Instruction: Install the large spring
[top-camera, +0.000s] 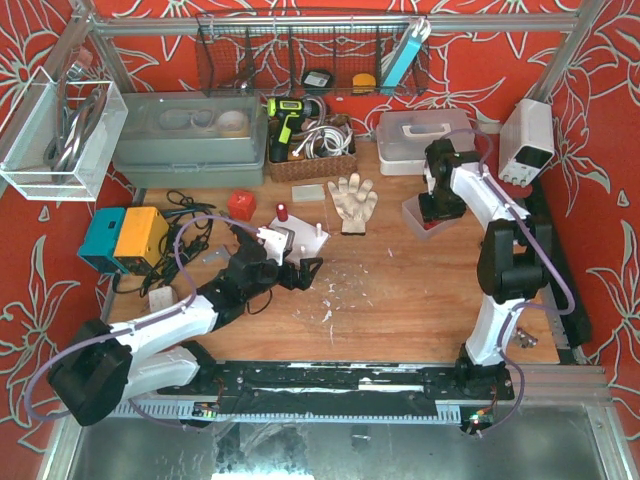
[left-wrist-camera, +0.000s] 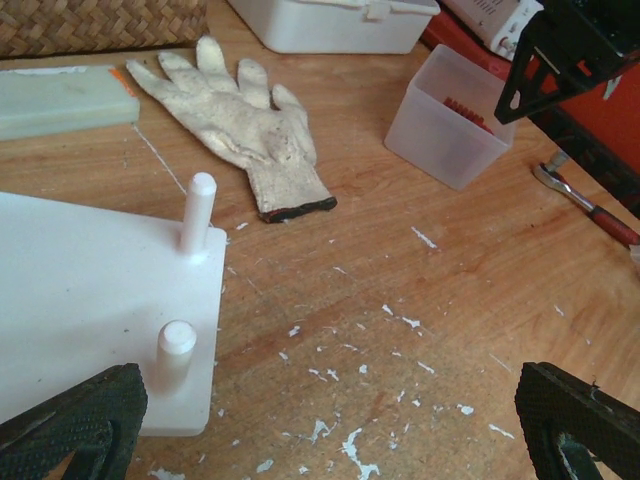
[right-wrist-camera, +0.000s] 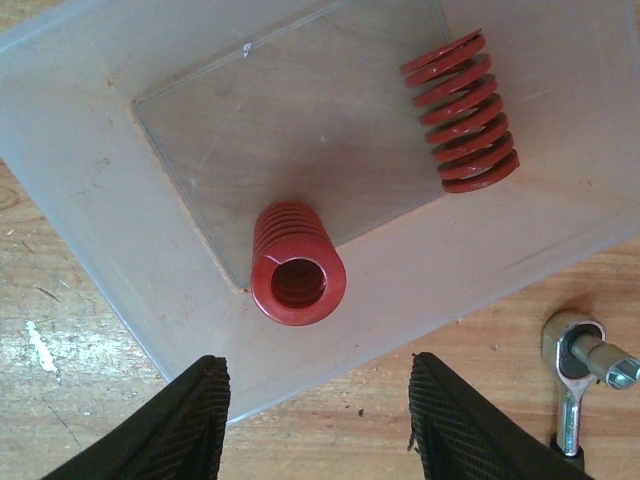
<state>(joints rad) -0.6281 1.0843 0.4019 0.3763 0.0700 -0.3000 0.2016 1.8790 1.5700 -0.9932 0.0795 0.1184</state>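
While hovering over clear bin (right-wrist-camera: 80, 150) with right gripper (right-wrist-camera: 318, 370) half open and empty, find large spring (right-wrist-camera: 297, 268) inside it, just ahead, centred between the fingers. Stands on end, axis toward wrist. Sits nearer right arm than wide-open, empty left gripper (left-wrist-camera: 330, 415).

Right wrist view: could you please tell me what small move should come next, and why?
Probably ease the right gripper forward and down into the clear bin, so its jaws straddle the upright red spring. The jaws stand apart with nothing between them, and that spring sits ahead of them.
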